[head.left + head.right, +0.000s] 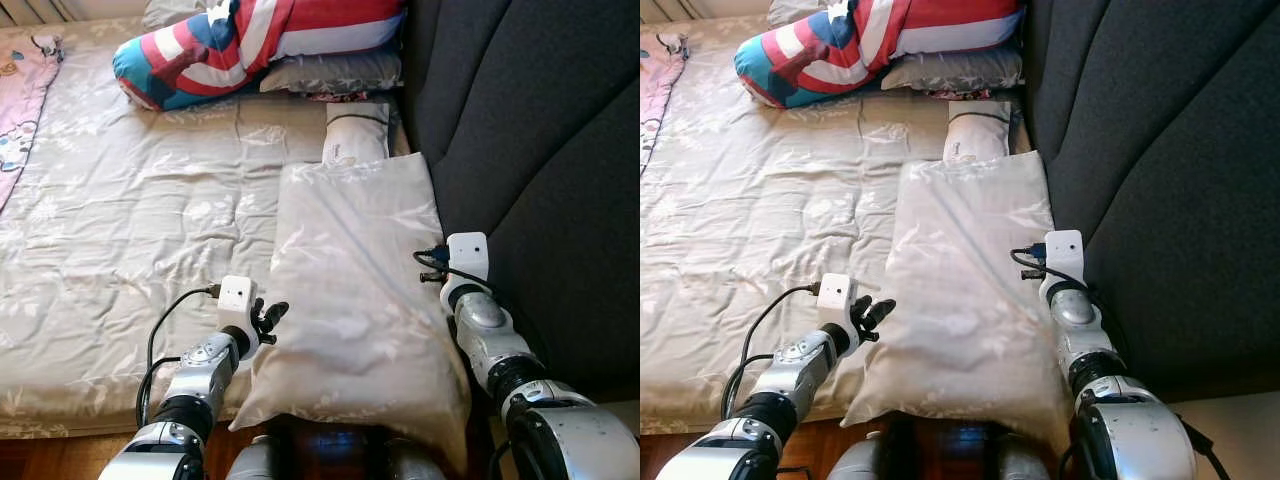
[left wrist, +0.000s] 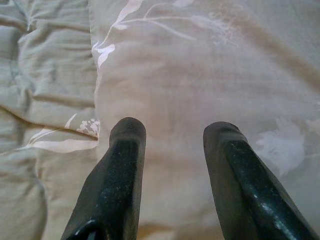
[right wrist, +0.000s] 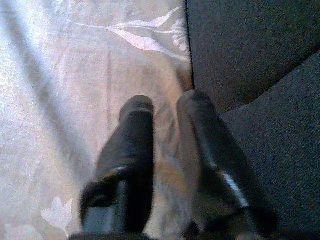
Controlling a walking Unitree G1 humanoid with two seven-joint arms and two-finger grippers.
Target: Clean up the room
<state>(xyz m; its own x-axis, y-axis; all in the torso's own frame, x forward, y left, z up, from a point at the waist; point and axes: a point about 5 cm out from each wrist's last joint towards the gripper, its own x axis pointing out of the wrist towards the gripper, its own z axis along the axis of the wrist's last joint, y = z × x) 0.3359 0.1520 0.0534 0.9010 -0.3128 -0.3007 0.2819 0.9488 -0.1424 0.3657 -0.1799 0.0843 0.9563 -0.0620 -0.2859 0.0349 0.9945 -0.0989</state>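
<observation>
Pillow (image 1: pixel 350 300) between both arms | left pincer (image 2: pixel 172 132) spread at edge | right pincer (image 3: pixel 167 105) pinching pillow

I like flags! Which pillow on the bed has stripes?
The red, white and blue striped pillow by the bed's far end; the others are plain beige or grey.

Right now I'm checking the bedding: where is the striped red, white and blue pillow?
The striped pillow lies at the far end of the bed, beside the dark headboard, on a grey pillow.
</observation>
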